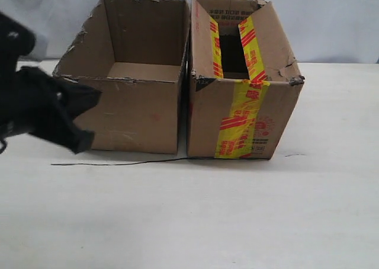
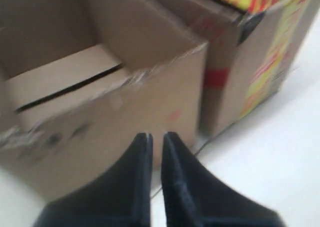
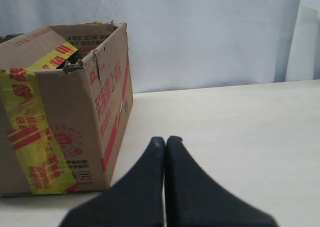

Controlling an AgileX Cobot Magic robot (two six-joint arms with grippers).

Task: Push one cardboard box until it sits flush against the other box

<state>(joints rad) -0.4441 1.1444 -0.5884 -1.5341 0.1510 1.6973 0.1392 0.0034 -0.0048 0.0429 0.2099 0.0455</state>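
Exterior view: a pale surface (image 1: 189, 221) carries two cardboard boxes standing side by side. The taped box (image 1: 243, 112), on the right, has wide yellow tape with red print over its top and front. Its top flaps lean inward around a dark opening, and I cannot tell what, if anything, is inside. The plain brown box (image 1: 133, 118), on the left, has ragged upper edges and an open top. Only its own bare floor flaps show inside. The facing walls meet at the upper edge, and a thin gap shows lower down.

There are two black tools. The left tool (image 2: 156, 136) sits near the plain box's front wall, its fingers pressed together, gripping nothing. I cannot tell whether it touches the wall. The right tool (image 3: 162, 139) has its fingers pressed together and empty, beside the taped box.

One thin black line (image 1: 118, 163) lies on the surface along the front of the boxes.
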